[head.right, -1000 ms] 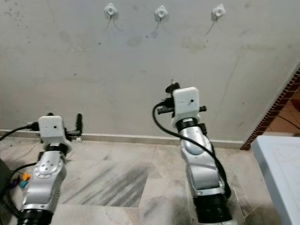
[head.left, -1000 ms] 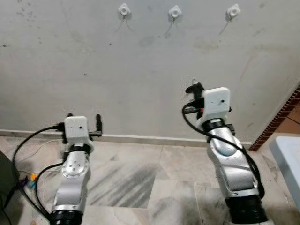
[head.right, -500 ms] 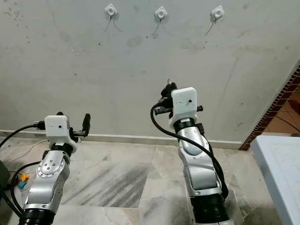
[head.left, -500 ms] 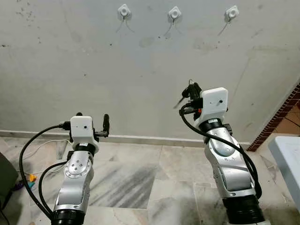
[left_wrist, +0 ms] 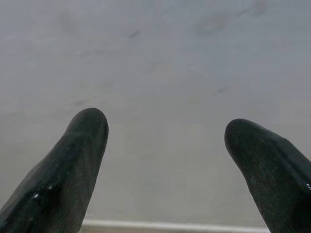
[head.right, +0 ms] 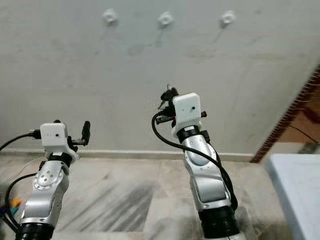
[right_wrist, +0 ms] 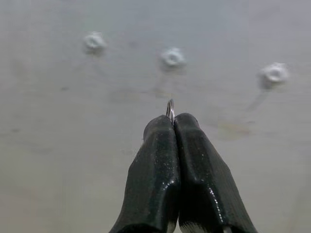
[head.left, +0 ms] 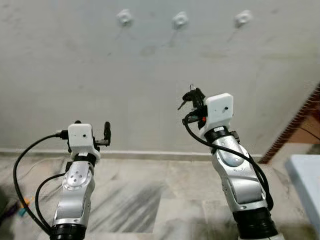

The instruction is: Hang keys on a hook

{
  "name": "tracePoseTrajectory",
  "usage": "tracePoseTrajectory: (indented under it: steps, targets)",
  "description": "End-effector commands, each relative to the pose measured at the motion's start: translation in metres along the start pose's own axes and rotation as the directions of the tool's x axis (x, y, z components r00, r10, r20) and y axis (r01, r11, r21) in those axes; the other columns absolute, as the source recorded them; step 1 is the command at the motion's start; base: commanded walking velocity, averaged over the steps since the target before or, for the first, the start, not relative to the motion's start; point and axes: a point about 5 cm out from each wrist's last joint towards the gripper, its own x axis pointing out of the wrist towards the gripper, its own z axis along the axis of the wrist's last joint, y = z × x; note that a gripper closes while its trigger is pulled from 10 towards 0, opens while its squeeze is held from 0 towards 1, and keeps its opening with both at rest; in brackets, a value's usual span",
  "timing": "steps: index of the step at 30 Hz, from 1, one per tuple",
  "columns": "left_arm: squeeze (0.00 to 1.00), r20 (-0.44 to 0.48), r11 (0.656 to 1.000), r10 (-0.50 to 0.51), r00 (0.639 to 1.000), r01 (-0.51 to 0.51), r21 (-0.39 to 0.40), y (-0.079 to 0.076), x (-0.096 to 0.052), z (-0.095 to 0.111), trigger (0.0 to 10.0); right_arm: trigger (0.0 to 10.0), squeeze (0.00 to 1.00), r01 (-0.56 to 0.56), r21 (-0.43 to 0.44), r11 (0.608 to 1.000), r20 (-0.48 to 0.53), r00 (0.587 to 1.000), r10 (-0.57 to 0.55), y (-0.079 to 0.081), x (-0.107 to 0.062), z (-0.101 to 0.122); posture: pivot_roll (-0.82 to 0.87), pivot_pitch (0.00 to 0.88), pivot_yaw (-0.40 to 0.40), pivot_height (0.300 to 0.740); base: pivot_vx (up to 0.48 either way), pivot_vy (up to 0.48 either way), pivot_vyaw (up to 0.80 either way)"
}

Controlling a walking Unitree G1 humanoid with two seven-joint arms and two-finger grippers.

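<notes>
Three white hooks sit in a row high on the grey wall: left hook, middle hook and right hook. My right gripper is raised in front of the wall below the middle hook, shut on the keys. In the right wrist view its fingers are pressed together with the key ring poking out at the tips, just under the middle hook. My left gripper is held low at the left, open, facing bare wall.
A marble floor meets the wall at a pale skirting. A brick edge runs down the right side. A white surface stands at the lower right. Cables lie on the floor at the left.
My right gripper has risen and shifted left with the keys. The left arm moved slightly. The camera has shifted and the picture is now blurred.
</notes>
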Motion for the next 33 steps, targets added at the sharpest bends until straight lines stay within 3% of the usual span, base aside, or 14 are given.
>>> tracePoseTrajectory:
  steps: [1, 13, 17, 33]
  targets:
    - [0.0, 0.001, 1.0, 0.003, 1.0, -0.003, 0.016, 0.0057, -0.0002, 0.0011, 10.0, 10.0, 0.0, -0.003, 0.012, 1.0, 0.012, 1.0, 0.003, 0.0016, 0.0022, 0.0028, -0.04, 0.005, 0.011, 0.74, 0.337, 0.0, 0.0]
    - [0.0, -0.009, 1.0, -0.003, 1.0, 0.003, 0.011, 0.0036, -0.0013, -0.0007, 10.0, 10.0, 0.0, -0.013, 0.016, 1.0, 0.003, 1.0, 0.013, 0.0039, 0.0007, -0.0007, -0.04, 0.01, 0.014, 0.74, 0.338, 0.0, 0.0]
    - [0.0, -0.018, 1.0, -0.001, 1.0, 0.001, 0.006, 0.0029, -0.0012, -0.0019, 10.0, 10.0, 0.0, -0.013, 0.014, 1.0, -0.003, 1.0, 0.014, 0.0035, 0.0, -0.0025, -0.04, 0.012, 0.012, 0.74, 0.303, 0.279, 0.0]
    - [0.0, -0.035, 1.0, 0.004, 0.999, -0.004, 0.003, 0.002, -0.0025, -0.004, 10.0, 10.0, 0.0, -0.009, 0.012, 1.0, -0.014, 1.0, 0.009, 0.0029, -0.0013, -0.0052, -0.04, 0.016, 0.013, 0.74, 0.0, 0.394, 0.0]
